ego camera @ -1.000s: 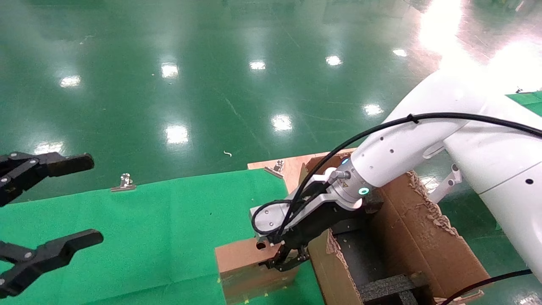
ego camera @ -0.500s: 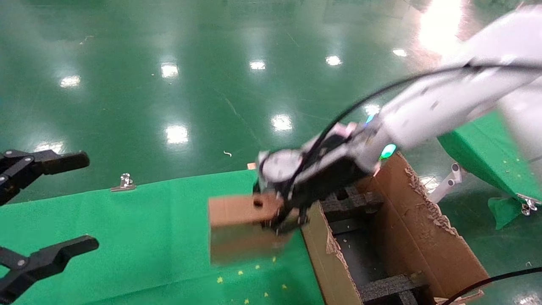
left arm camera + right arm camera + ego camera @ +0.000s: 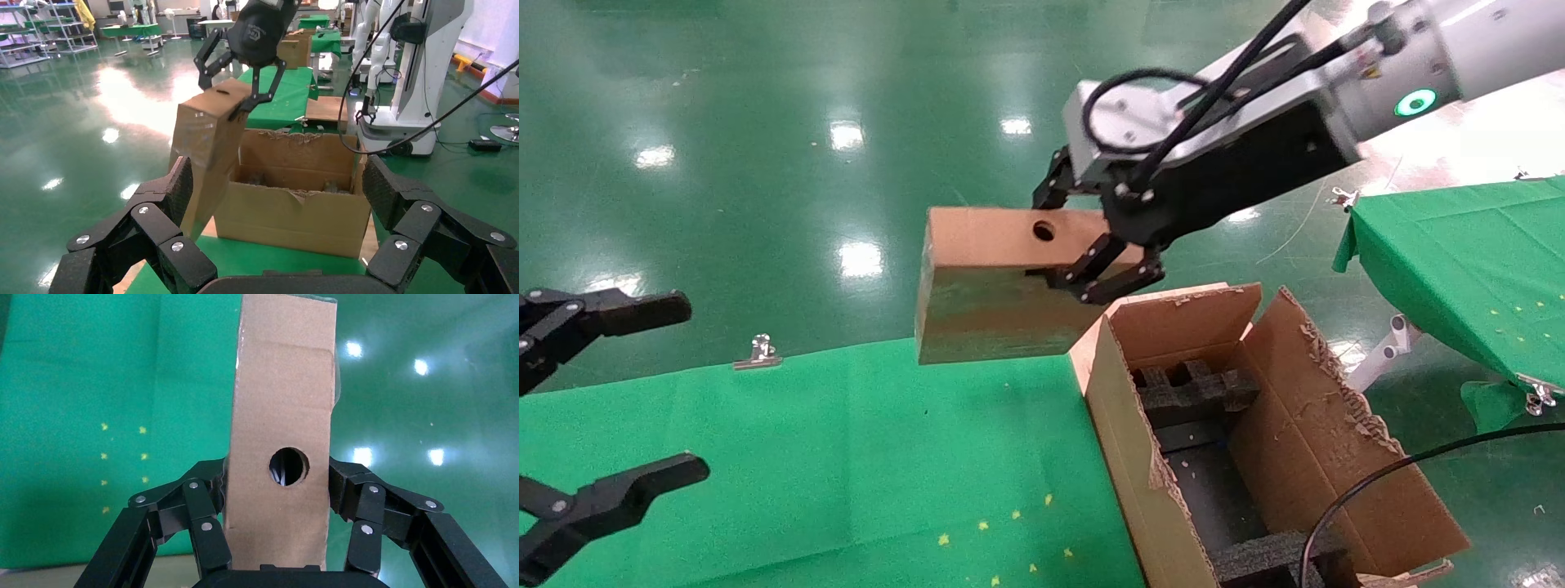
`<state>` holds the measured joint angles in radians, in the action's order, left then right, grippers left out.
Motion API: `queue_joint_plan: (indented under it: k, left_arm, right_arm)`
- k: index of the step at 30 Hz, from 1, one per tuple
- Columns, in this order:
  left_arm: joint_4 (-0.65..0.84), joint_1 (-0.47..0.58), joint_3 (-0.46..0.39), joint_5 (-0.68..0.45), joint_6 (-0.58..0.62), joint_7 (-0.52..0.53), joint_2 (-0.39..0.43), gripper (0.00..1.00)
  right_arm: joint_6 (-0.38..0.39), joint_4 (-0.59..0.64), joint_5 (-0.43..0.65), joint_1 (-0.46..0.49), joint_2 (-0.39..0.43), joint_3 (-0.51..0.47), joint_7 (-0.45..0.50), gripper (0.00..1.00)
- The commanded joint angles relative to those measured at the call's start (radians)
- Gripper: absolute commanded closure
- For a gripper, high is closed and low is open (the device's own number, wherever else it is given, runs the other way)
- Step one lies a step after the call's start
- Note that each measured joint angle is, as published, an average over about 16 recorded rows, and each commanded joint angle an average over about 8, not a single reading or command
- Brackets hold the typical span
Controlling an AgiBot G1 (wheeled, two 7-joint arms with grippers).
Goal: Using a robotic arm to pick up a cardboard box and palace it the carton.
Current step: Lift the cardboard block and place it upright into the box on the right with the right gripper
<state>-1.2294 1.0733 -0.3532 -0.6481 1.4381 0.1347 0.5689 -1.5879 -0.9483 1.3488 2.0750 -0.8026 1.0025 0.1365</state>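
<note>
The small brown cardboard box (image 3: 993, 286), with a round hole in its top, hangs in the air above the far side of the table, just left of the carton's far end. My right gripper (image 3: 1083, 245), on the white robotic arm (image 3: 1414, 102) with its teal ring, is shut on the box's end. In the right wrist view the cardboard box (image 3: 281, 404) is clamped between both fingers of the right gripper (image 3: 278, 485). The carton (image 3: 1336, 441) stands open with upright flaps. My left gripper (image 3: 601, 392) stays open and empty at the left edge, with the cardboard box (image 3: 205, 141) and carton (image 3: 294, 211) showing beyond the left gripper (image 3: 276, 179).
Black foam inserts (image 3: 1189, 388) line the carton's inside. The green cloth table (image 3: 805, 457) has a metal clip (image 3: 758, 351) at its far edge. A second green table (image 3: 1459, 253) stands to the right. A black cable (image 3: 1377, 482) loops over the carton's near end.
My right gripper has lifted the cardboard box off the table, carrying it up and away from me. The arm rose clear of the carton. The left gripper stayed put.
</note>
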Motion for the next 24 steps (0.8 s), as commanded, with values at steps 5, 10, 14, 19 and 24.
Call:
queue_joint_plan:
  k: [5,10,14,19,24]
  left_arm:
    - [0.0,0.0,0.0,0.0,0.0,0.0,0.0,0.0]
    - [0.0,0.0,0.0,0.0,0.0,0.0,0.0,0.0]
    - [0.0,0.0,0.0,0.0,0.0,0.0,0.0,0.0]
    - [0.0,0.0,0.0,0.0,0.0,0.0,0.0,0.0]
    - [0.0,0.0,0.0,0.0,0.0,0.0,0.0,0.0]
  right_arm:
    - [0.0,0.025,-0.004,0.076,0.074,0.062,-0.01,1.0]
    - [-0.004,0.015,0.028,0.151,0.184,0.13,0.004,1.0]
    - [-0.005,-0.008,0.056,0.204,0.282,0.192,0.025,1.0]
    - [-0.003,-0.05,0.08,0.246,0.391,0.267,0.062,1.0]
    - [0.007,-0.084,0.068,0.249,0.478,0.324,0.105,1.0]
